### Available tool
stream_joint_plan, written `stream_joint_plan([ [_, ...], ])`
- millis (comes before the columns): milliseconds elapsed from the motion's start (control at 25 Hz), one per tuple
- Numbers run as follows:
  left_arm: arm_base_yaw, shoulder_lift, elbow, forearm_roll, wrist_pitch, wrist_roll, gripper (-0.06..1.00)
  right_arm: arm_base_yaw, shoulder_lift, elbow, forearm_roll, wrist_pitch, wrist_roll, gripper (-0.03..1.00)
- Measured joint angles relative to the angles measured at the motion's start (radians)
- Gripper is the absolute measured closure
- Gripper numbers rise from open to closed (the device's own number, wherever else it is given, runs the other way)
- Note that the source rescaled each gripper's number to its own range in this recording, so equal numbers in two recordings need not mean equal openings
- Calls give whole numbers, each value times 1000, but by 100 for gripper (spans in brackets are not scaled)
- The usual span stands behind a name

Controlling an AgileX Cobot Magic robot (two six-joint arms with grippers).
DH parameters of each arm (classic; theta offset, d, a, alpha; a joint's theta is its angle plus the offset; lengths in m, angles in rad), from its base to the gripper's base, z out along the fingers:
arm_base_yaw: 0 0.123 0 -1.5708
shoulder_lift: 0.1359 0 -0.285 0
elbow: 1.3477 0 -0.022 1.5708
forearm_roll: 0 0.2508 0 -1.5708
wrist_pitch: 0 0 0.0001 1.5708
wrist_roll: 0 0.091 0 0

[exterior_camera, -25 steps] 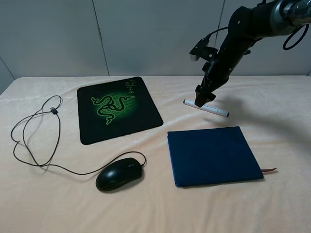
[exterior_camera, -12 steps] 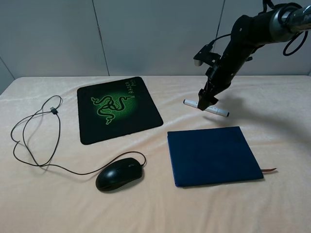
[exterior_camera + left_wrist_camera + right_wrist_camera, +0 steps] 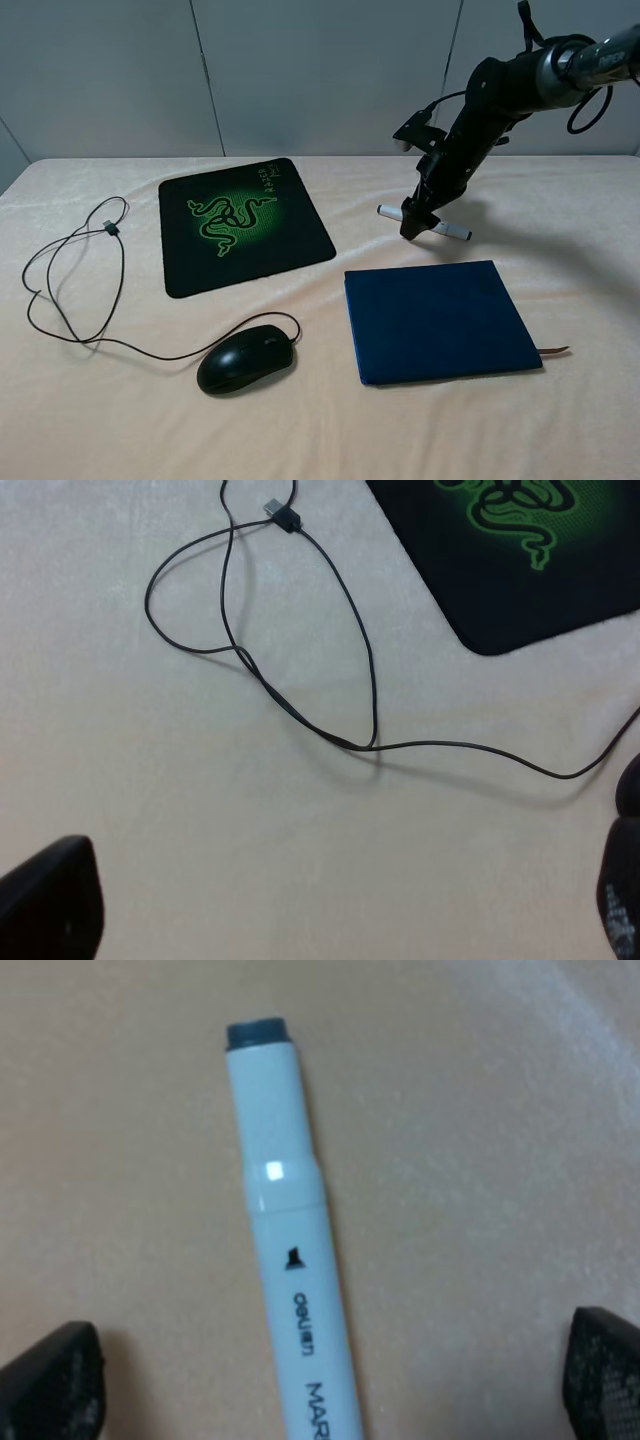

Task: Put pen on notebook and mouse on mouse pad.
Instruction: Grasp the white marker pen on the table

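The white pen [image 3: 453, 232] lies on the cloth behind the navy notebook [image 3: 440, 318]. My right gripper [image 3: 411, 224] is down at the pen's middle, open. In the right wrist view the pen [image 3: 295, 1290] runs between the two dark fingertips [image 3: 50, 1380], with a gap on each side. The black mouse [image 3: 245, 360] sits in front of the black mouse pad [image 3: 243, 222] with its green emblem, left of the notebook. My left gripper [image 3: 335, 910] hangs open and points toward the mouse's cable [image 3: 370, 700] and a corner of the mouse pad [image 3: 520, 560]. The left arm is out of the exterior view.
The mouse's thin cable [image 3: 70, 290] loops across the left side of the cream tablecloth [image 3: 320, 430]. A brown ribbon [image 3: 553, 350] sticks out of the notebook's right front corner. A grey wall stands behind the table.
My right arm has dropped and the open gripper has come down around the pen's middle. The pen, mouse, notebook and mouse pad lie where they were.
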Motion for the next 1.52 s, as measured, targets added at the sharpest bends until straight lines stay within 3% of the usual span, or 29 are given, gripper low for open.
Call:
stream_joint_plan([
  [600,0,0,0,0,0,0,-6,0,17,0,-8,-1,28,-1],
  [880,0,0,0,0,0,0,-6,0,17,0,-7,1,35,49],
  [1240,0,0,0,0,0,0,-6,0,17,0,-7,5,38,96],
  [1520,0,0,0,0,0,0,-6,0,17,0,-7,5,38,97],
])
